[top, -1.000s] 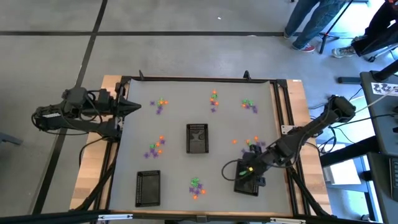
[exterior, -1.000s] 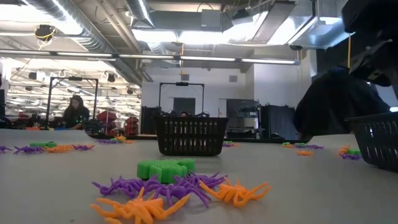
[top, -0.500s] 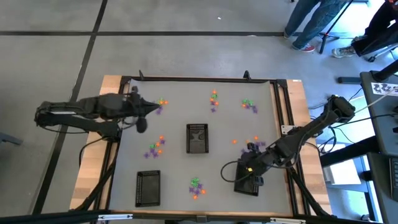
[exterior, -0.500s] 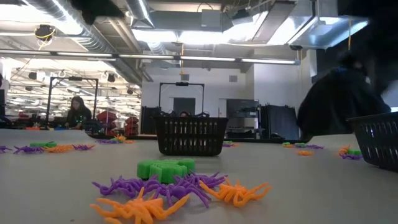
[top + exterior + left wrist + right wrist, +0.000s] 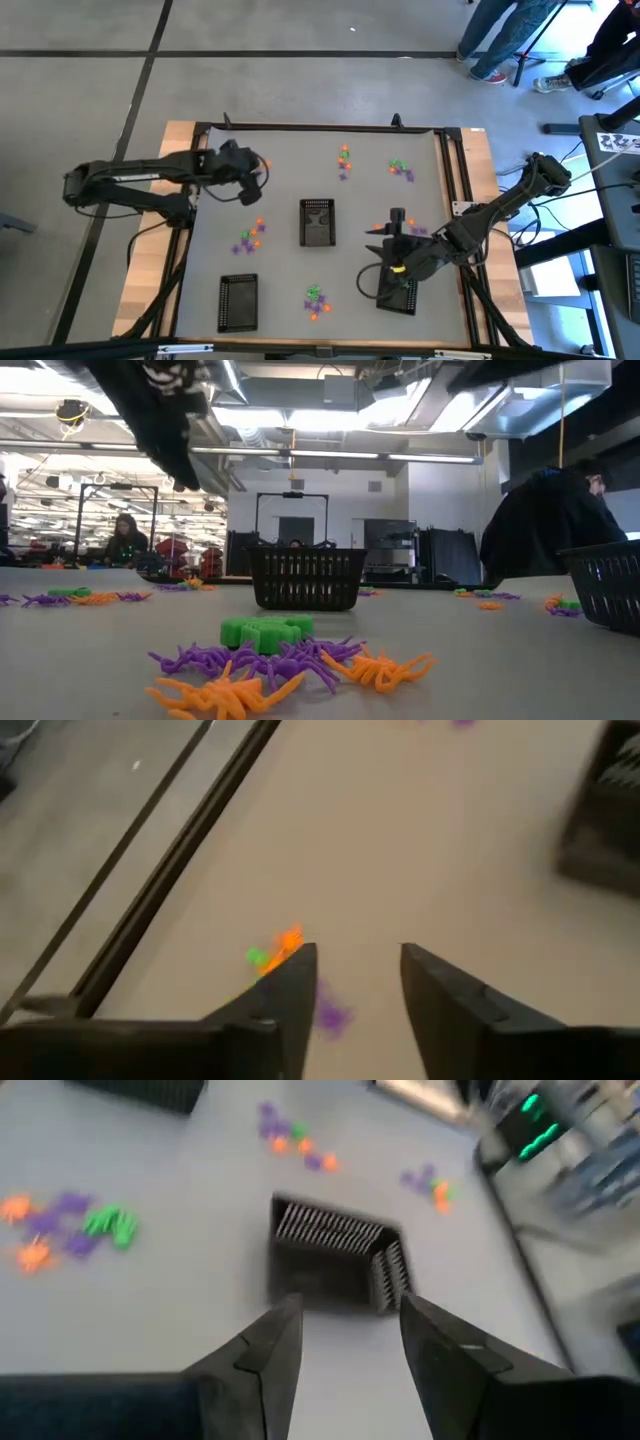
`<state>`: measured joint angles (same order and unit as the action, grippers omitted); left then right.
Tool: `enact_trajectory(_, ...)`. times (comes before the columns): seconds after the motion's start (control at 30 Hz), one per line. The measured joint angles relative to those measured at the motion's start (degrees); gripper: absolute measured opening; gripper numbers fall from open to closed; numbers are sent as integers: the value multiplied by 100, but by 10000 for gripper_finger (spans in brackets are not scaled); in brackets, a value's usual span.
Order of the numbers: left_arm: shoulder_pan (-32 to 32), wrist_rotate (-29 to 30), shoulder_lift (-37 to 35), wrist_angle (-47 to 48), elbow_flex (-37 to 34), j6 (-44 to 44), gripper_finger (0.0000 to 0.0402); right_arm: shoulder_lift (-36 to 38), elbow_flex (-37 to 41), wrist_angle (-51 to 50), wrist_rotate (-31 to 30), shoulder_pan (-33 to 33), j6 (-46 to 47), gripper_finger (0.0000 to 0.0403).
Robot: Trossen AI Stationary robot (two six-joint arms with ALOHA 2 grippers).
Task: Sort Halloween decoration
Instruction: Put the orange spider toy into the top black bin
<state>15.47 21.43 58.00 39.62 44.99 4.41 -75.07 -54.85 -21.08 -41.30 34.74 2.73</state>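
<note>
The left gripper [image 5: 252, 180], its fingers apart and holding nothing, hangs right over the little toys [image 5: 285, 948] far behind the middle tray [image 5: 318, 222].

light: ceiling strips [image 5: 300, 415] are glaring overhead, bathing the table [image 5: 290, 190] evenly | shadows: soft ones are pooling under both arms | blur: trinkets [image 5: 285, 945] just ahead of the left gripper [image 5: 358, 982] are smearing; tray [image 5: 335, 1265] beyond the right gripper [image 5: 350, 1330] is streaking | focus: far room is softening
</note>
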Motion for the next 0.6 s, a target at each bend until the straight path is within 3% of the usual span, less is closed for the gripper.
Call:
enact_trajectory(0.07,290,2,144,-27,0,-40,162,0,0,405,76,-128,-444,167)
enact_trajectory(0.17,885,-302,327,-190,0,-85,173,0,0,860,672,-524,-854,167)
enact_trajectory(0.27,1490,-832,507,-195,0,-182,174,0,1,1013,1292,-1069,-932,167)
enact_trajectory(0.37,1972,-998,780,-190,0,-164,175,0,4,1077,1727,-1581,-866,167)
enact_trajectory(0.6,2603,-1008,1648,-330,0,-18,173,0,221,1804,1847,-2151,-622,167)
